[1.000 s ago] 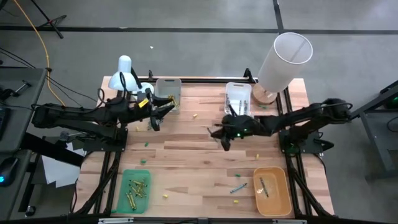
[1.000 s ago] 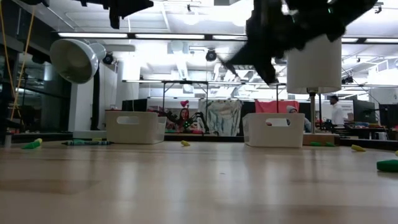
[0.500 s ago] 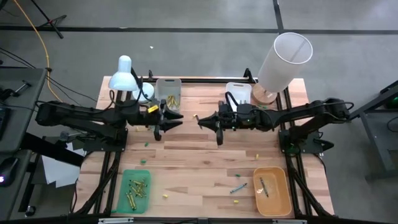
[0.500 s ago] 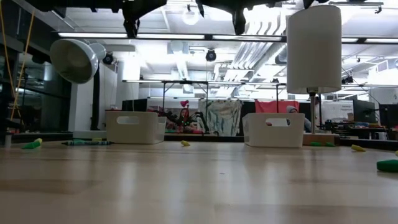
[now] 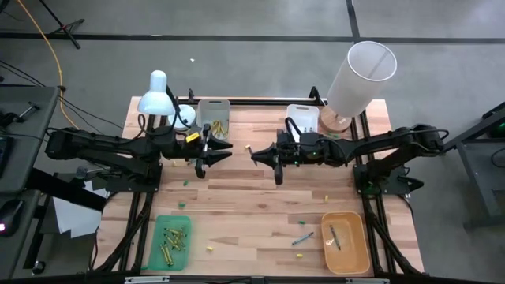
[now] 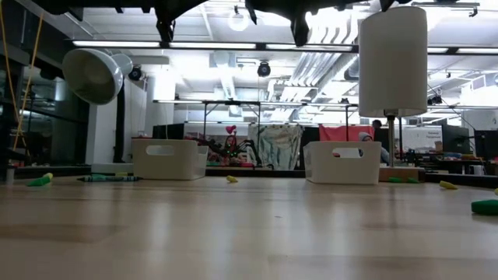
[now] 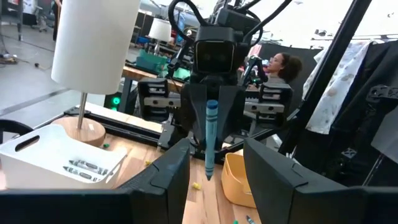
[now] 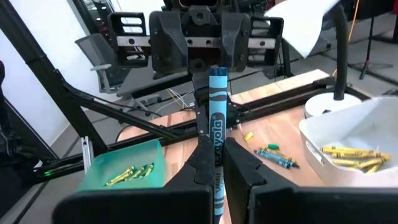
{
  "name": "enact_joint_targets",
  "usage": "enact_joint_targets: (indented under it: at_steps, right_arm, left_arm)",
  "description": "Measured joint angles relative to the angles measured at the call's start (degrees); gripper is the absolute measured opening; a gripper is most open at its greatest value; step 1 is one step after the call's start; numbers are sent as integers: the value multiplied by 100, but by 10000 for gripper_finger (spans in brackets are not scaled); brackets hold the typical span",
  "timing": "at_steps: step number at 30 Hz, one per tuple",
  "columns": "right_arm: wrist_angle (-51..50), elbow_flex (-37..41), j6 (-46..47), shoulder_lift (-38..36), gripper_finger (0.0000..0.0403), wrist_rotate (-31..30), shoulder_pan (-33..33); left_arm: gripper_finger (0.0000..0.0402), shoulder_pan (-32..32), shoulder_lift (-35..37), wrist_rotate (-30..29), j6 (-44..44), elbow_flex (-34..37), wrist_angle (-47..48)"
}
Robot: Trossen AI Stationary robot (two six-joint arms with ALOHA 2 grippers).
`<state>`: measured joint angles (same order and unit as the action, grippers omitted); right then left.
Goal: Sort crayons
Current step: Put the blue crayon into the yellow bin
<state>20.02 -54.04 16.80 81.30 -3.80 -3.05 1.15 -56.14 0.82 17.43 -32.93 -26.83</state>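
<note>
My right gripper [image 5: 256, 152] hangs level over the middle of the table, shut on a blue crayon [image 8: 217, 106]. My left gripper [image 5: 226, 153] faces it from a short gap away, level and open, with nothing between its fingers [image 7: 169, 177]. In the left wrist view the blue crayon [image 7: 210, 140] stands upright in front of my right gripper [image 7: 210, 109], tip down. Yellow crayons lie in the far-left white bin [image 5: 203, 109] and grey ones in the far-right white bin [image 5: 290, 113]. The green tray [image 5: 158, 237] holds several crayons. Blue crayons [image 5: 301, 237] lie loose on the table. My right gripper pinches the blue crayon between its two fingers [image 8: 198, 165], around the crayon's middle [image 8: 217, 142]. The fingers come level from the table's right side and lie across the crayon. The crayon stands upright, tip down [image 7: 208, 175], lifted clear of the table.
An orange tray [image 5: 357, 252] with one crayon sits near the front right corner. A white desk lamp [image 5: 156, 93] stands at the far left and a tall white lampshade [image 5: 361, 75] at the far right. Small yellow and green bits [image 5: 211, 248] are scattered on the wood.
My right gripper has risen from low over the table and gone toward the left gripper, tipping up to level. My left gripper has moved toward the table's right and turned level. Both have kept still for the last half second.
</note>
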Motion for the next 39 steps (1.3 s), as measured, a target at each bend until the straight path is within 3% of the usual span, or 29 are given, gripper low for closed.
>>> enact_joint_targets:
  at_steps: [9,15,18,22,27,31,37,39]
  right_arm:
    - [-313,0,421,0,0,288,0]
    - [-1301,0,1813,-2,0,1992,-146]
    - [-2124,0,2442,-2,0,2388,-584]
    - [-3108,0,3376,-2,0,2485,-1484]
    - [-3665,0,5523,-2,0,2786,-2849]
    - [-3665,0,7512,-2,0,2411,-3978]
    - [-4192,0,10225,-2,0,529,-5323]
    - [-4544,0,10457,-2,0,358,-5550]
  left_arm:
    - [140,0,0,-36,-5,0,2]
    - [140,0,2,-584,-11,0,4]
    - [140,0,2,-926,-11,0,3]
    - [140,0,2,-1105,-13,0,2]
    - [140,0,2,-1104,-462,0,2]
    - [140,0,2,-1106,-848,0,2]
    - [140,0,4,-1106,-964,0,2]
    - [140,0,4,-1106,-966,0,2]
